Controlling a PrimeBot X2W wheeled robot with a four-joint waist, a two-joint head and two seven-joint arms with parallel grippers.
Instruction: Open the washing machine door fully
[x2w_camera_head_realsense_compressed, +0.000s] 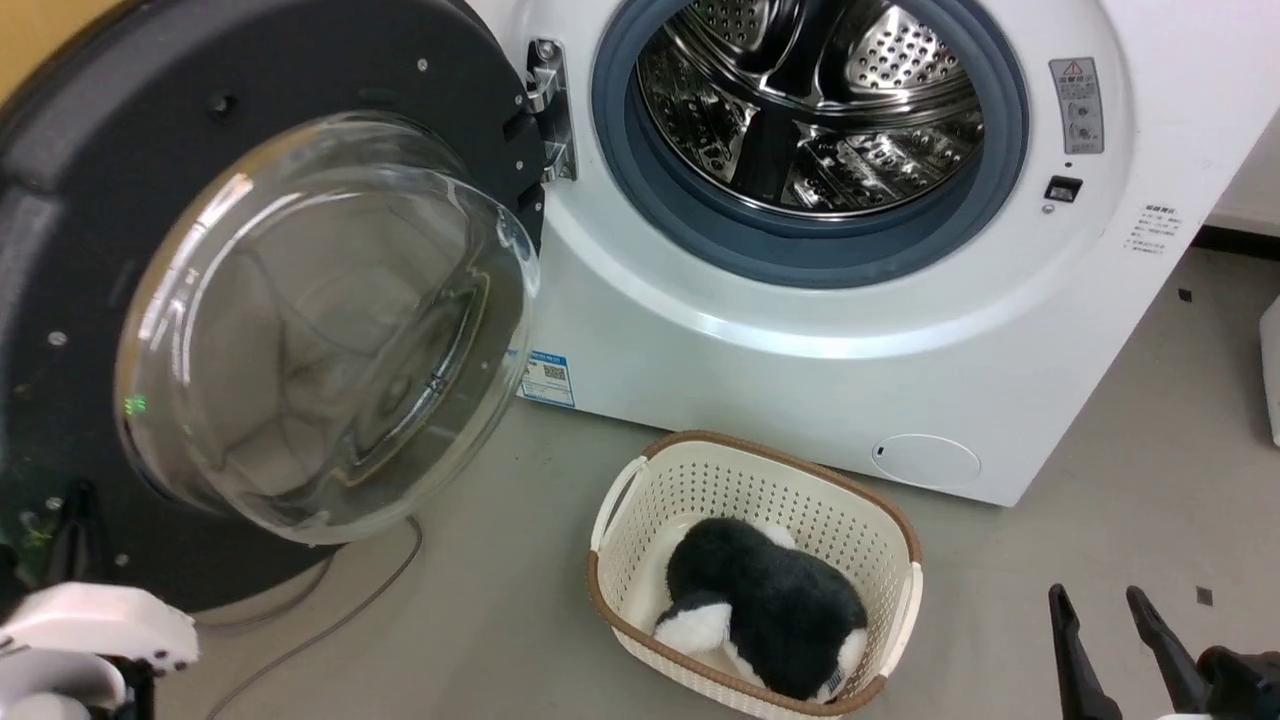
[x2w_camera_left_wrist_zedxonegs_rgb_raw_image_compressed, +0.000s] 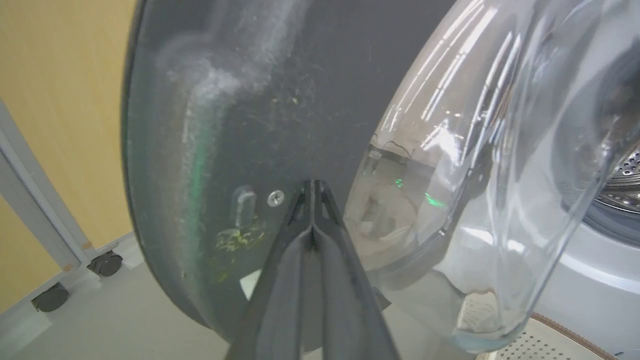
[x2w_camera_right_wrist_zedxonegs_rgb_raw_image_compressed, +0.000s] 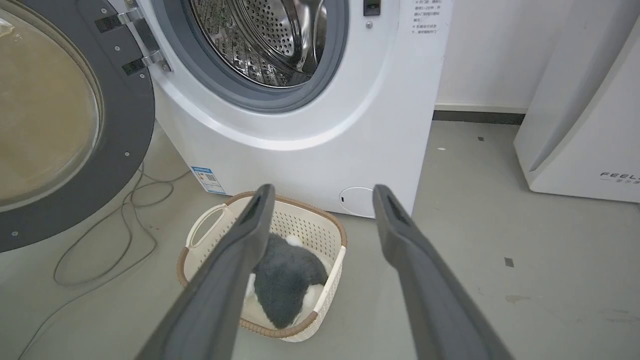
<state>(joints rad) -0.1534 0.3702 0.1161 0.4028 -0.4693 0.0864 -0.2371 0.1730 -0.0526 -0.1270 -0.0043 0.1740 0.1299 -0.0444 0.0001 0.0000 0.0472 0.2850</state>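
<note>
The washing machine door (x2w_camera_head_realsense_compressed: 100, 200) stands swung out to the left on its metal hinge (x2w_camera_head_realsense_compressed: 548, 100), its black inner rim and clear glass bowl (x2w_camera_head_realsense_compressed: 330, 330) facing me. The white washing machine (x2w_camera_head_realsense_compressed: 800, 350) shows its steel drum (x2w_camera_head_realsense_compressed: 810, 100) uncovered. In the left wrist view my left gripper (x2w_camera_left_wrist_zedxonegs_rgb_raw_image_compressed: 312, 187) is shut with nothing in it, its tips against the door's black inner face (x2w_camera_left_wrist_zedxonegs_rgb_raw_image_compressed: 250, 100) just left of the bowl. My pale left forearm (x2w_camera_head_realsense_compressed: 90, 625) sits at the lower left. The right gripper (x2w_camera_head_realsense_compressed: 1110, 610) is open above the floor, well clear of the door (x2w_camera_right_wrist_zedxonegs_rgb_raw_image_compressed: 125, 125).
A cream basket (x2w_camera_head_realsense_compressed: 620, 500) holding a black-and-white plush toy (x2w_camera_head_realsense_compressed: 760, 600) stands on the floor before the washer. A grey cable (x2w_camera_head_realsense_compressed: 330, 620) loops under the door. A white appliance (x2w_camera_right_wrist_zedxonegs_rgb_raw_image_compressed: 575, 125) stands to the right. A yellow panel (x2w_camera_left_wrist_zedxonegs_rgb_raw_image_compressed: 60, 100) on castors (x2w_camera_left_wrist_zedxonegs_rgb_raw_image_compressed: 105, 262) lies beyond the door.
</note>
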